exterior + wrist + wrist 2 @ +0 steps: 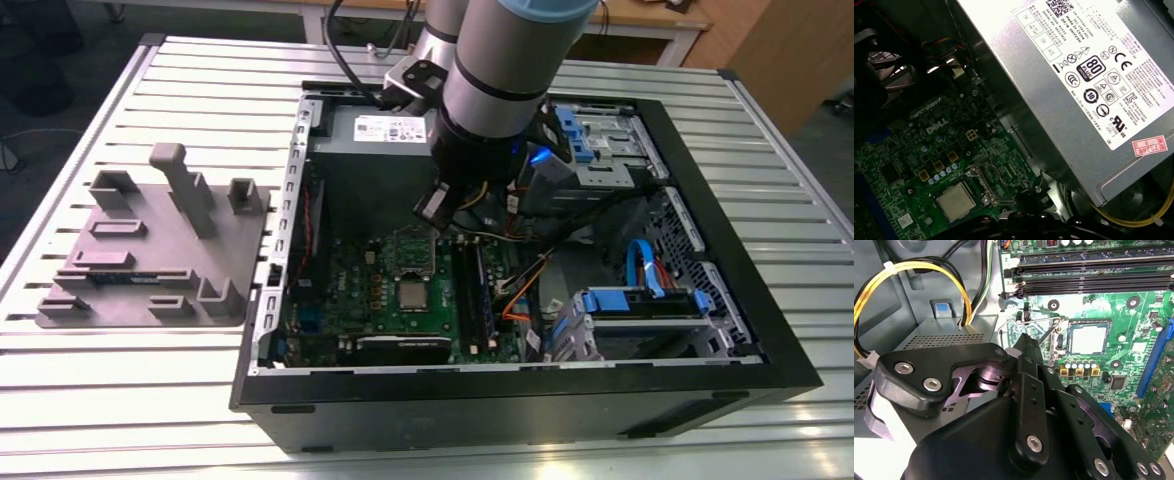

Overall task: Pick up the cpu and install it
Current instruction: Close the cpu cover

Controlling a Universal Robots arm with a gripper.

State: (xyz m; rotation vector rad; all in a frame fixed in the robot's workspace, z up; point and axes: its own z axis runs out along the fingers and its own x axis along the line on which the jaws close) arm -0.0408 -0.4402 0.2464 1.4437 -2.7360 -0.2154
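Exterior view: arm [501,90] down inside open PC case [747,330], wrist over upper part of motherboard [387,300], beside power-supply box [367,135]. Cpu [412,294] seated flat in socket mid-board, apart from gripper, offset toward the camera side of the case. Grey moulded tray [147,250] on slatted table [107,420] at the exterior view's left.

Second wrist view: gripper [1026,347] fingers drawn together to a narrow point, nothing between them. Cpu [1088,338] ahead of tip and off to one side, not touching. Socket lever [1041,320] raised between tip and chip. Square part, no long axis worth calling. RAM slots [1094,275] beyond.

First wrist view: cpu [956,201] in socket, silver top up. Supply box [1079,85] label: compliance marks, small print left unread. Yellow wires [1134,220] at corner.
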